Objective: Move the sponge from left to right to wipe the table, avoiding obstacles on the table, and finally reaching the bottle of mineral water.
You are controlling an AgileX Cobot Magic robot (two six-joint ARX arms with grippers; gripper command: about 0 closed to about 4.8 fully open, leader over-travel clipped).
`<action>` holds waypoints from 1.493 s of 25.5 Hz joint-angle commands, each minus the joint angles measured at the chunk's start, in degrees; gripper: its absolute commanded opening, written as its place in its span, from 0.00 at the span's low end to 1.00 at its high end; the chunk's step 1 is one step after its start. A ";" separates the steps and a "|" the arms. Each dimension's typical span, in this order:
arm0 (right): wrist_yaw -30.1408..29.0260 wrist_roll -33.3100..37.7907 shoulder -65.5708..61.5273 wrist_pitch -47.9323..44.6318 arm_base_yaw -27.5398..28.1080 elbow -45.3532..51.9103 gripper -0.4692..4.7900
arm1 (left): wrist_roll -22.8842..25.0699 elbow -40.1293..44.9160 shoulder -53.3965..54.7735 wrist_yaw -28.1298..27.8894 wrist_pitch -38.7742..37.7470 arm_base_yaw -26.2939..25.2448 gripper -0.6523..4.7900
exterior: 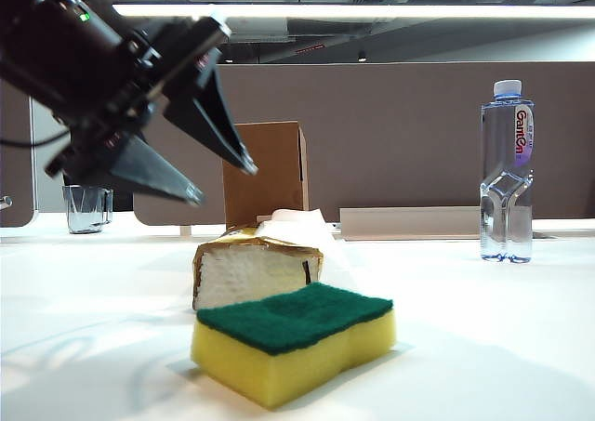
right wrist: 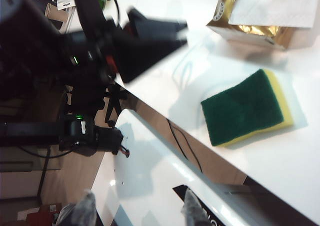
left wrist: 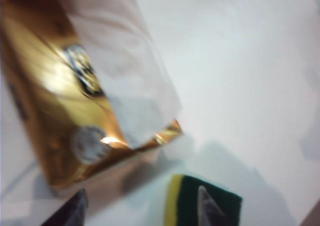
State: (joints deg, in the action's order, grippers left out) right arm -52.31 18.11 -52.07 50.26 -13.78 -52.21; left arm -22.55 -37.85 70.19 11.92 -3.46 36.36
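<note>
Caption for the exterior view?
Left gripper open above the table, sponge lying free before the tissue pack; bottle far right.

Foam sponge [exterior: 293, 344] – rough green scouring top; tissue pack [left wrist: 65, 101] – glossy gold foil; smooth table [exterior: 483, 328].

On my white bench [exterior: 483, 347] I see the sponge [exterior: 293, 339], tissue pack [exterior: 256, 268], cardboard box [exterior: 265, 172], water bottle [exterior: 507, 170] and glass mug [exterior: 86, 207].

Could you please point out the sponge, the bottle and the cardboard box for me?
sponge [exterior: 296, 317], exterior view, green scouring top.
bottle [exterior: 507, 175], exterior view, pinched waist.
cardboard box [exterior: 270, 175], exterior view, front face.
</note>
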 commanded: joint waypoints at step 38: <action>-0.55 1.84 6.73 12.07 -0.63 -0.17 0.66 | 31.54 -29.59 -16.59 23.08 -60.13 -32.48 0.93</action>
State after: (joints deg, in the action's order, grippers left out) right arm -52.31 19.97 -45.45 61.78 -14.39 -52.21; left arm 9.02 -67.20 54.48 33.95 -62.43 3.88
